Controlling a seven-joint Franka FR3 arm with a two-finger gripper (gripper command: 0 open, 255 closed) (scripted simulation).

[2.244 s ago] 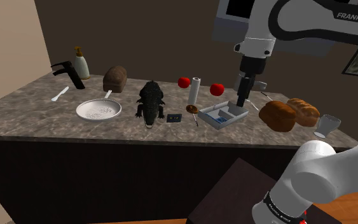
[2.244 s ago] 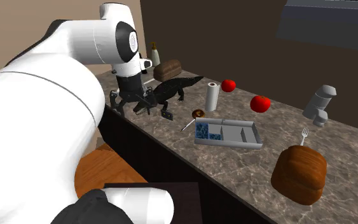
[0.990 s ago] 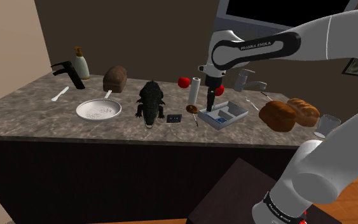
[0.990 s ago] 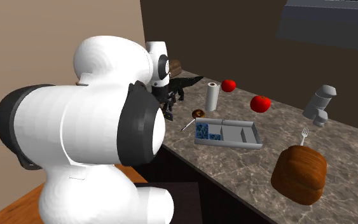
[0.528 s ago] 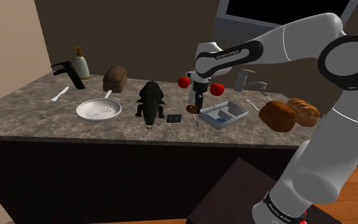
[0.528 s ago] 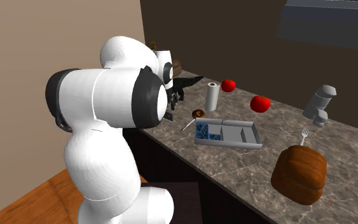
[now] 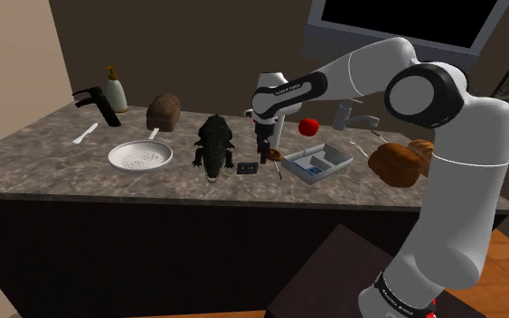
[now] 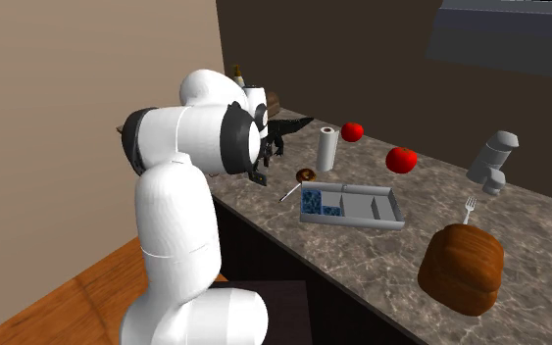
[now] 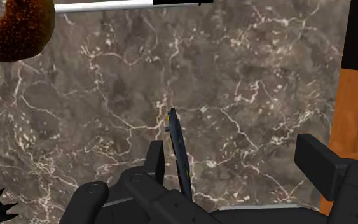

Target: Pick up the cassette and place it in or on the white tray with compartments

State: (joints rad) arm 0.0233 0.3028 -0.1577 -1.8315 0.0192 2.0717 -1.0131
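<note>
We position the gripper (image 9: 234, 153) over the cassette (image 9: 179, 153), which stands on edge at the shoulder view's left of the tray (image 7: 321, 175), fingers (image 9: 323, 168) wide apart to straddle it.

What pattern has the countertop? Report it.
Countertop: dark brown with pale marble veins; clearest in wrist view.
</note>
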